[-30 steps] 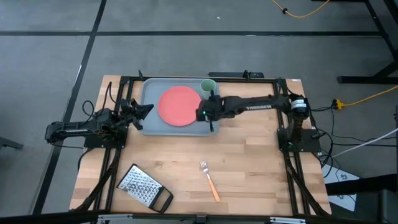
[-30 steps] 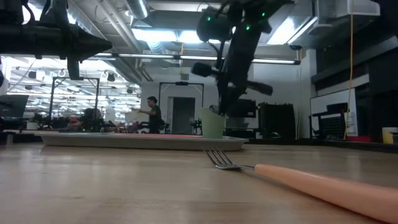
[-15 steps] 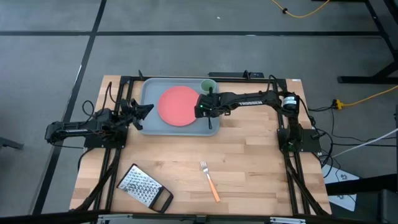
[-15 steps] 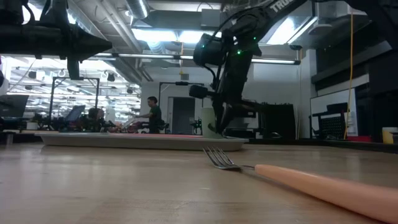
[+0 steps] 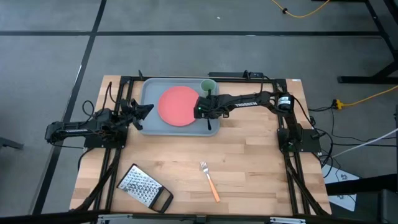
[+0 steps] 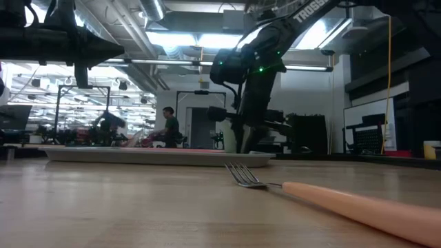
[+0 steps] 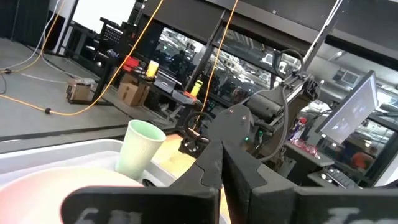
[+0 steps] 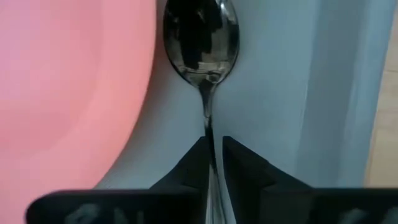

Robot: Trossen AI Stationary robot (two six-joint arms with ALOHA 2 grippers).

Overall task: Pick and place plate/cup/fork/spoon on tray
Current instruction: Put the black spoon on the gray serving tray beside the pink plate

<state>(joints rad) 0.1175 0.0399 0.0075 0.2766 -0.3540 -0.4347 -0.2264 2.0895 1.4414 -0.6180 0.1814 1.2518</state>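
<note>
Set the slim dark spoon (image 8: 202,43) flat on the light grey-blue tray (image 8: 273,74) beside the coral-red round plate (image 8: 68,81), then open; don't drag it. The right gripper (image 8: 213,152) has its fingers nearly closed, just opening around the spoon's handle; the bowl pokes out beyond the tips, upper centre of the frame. The left gripper (image 5: 144,109) idles at the tray's left edge, fingers closed on nothing.

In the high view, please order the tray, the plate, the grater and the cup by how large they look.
1. The tray
2. The plate
3. The grater, handle included
4. The cup

All rest at table height, so this order is reliable.
</note>
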